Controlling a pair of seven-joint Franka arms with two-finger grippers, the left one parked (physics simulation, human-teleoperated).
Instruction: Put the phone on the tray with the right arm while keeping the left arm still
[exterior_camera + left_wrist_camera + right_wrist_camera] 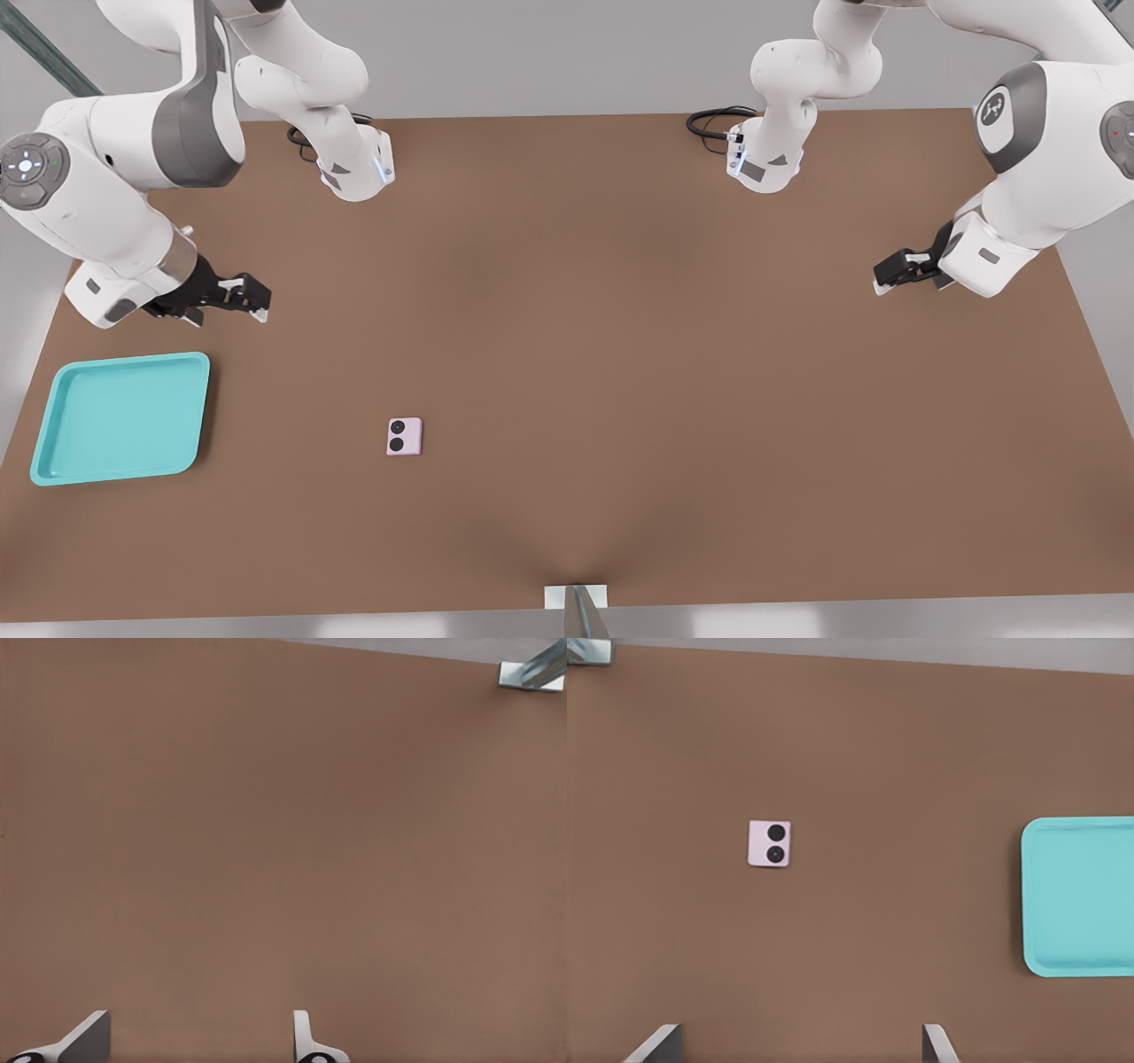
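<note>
The pale pink phone (405, 436) lies flat on the brown table, its two black lenses facing up; the right wrist view shows it too (770, 843). The turquoise tray (120, 416) rests empty at the front view's left, apart from the phone, and its end shows in the right wrist view (1081, 895). My right arm's gripper (255, 304) hovers above the table just behind the tray's far edge, up and left of the phone. It is open, fingers spread wide with nothing between them (799, 1041).
The parked left arm holds its gripper (895, 270) over the table at the front view's right. Two arm bases (354, 173) (766, 164) with black cables stand at the back edge. A small metal bracket (576, 598) sits at the front edge.
</note>
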